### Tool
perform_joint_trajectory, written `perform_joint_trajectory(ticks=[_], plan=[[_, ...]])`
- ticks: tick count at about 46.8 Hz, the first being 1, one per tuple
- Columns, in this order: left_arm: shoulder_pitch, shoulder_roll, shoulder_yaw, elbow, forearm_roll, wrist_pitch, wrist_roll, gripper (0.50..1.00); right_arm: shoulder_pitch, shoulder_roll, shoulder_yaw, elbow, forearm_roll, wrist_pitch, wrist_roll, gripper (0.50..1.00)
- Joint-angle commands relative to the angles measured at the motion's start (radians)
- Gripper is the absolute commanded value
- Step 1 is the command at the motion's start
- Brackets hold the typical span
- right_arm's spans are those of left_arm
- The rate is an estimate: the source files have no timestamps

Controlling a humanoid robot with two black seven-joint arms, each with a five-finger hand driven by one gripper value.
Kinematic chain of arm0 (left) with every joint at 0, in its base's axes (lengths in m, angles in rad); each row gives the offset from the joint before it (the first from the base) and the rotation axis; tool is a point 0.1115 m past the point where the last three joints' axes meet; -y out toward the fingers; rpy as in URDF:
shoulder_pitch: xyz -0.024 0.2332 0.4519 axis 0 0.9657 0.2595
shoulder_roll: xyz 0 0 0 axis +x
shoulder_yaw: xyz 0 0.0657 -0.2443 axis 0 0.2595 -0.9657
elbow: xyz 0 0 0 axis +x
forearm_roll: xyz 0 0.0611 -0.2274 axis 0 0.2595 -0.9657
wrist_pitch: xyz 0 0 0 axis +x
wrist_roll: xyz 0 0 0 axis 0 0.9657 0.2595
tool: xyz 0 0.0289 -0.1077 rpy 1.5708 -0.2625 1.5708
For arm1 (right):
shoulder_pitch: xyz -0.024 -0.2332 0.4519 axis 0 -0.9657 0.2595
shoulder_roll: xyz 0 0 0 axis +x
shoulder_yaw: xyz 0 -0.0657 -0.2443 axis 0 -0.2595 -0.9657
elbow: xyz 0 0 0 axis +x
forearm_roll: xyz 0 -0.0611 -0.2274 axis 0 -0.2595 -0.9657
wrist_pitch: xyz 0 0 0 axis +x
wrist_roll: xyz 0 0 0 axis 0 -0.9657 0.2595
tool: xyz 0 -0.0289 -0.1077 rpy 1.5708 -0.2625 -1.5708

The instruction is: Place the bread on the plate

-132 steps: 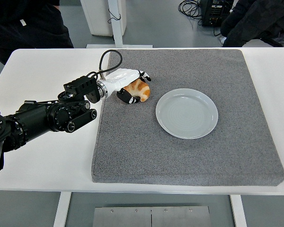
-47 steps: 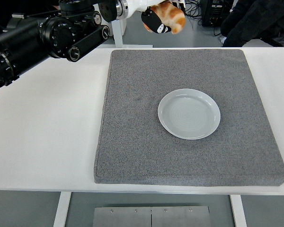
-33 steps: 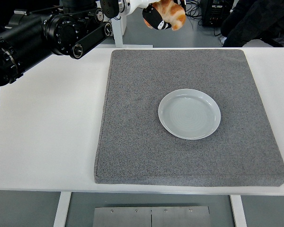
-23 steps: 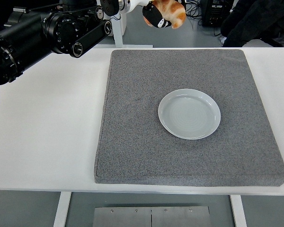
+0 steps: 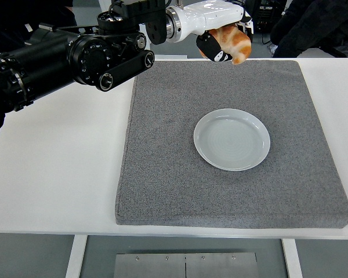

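Note:
My left hand point(image 5: 226, 41) is shut on the bread point(image 5: 234, 43), an orange-brown roll with pale streaks, held in the air over the far edge of the grey mat point(image 5: 162, 174). The black left arm point(image 5: 75, 55) crosses in from the left edge, its white forearm leading to the hand. The pale grey plate point(image 5: 232, 139) lies on the mat, nearer the camera than the bread and bare. The bread hangs well above and beyond the plate's far rim. My right arm does not show.
The white table point(image 5: 52, 168) surrounds the mat on all sides. A person in dark clothes point(image 5: 313, 26) stands at the top right, another dark figure at the top left. A white post point(image 5: 144, 35) rises behind the table.
The left hand lifted the bread off the mat's far left part, raised it high, and has now carried it right and lower, closer to the plate.

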Motion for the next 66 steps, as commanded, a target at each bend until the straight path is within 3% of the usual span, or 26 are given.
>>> perform_joint_trajectory(ticks=[1, 7, 24, 66], plan=[[0.011, 0.000, 0.000, -0.027, 0.011, 0.023, -0.001, 0.500, 0.000, 0.000, 0.000, 0.000, 0.001, 0.000, 0.000, 1.000], [0.040, 0.000, 0.000, -0.074, 0.060, 0.063, -0.001, 0.500, 0.000, 0.000, 0.000, 0.000, 0.001, 0.000, 0.000, 1.000], [0.123, 0.000, 0.000, -0.102, 0.212, 0.089, -0.007, 0.500, 0.000, 0.000, 0.000, 0.000, 0.001, 0.000, 0.000, 1.000], [0.323, 0.000, 0.000, -0.126, 0.355, 0.119, -0.016, 0.500, 0.000, 0.000, 0.000, 0.000, 0.001, 0.000, 0.000, 1.000]])
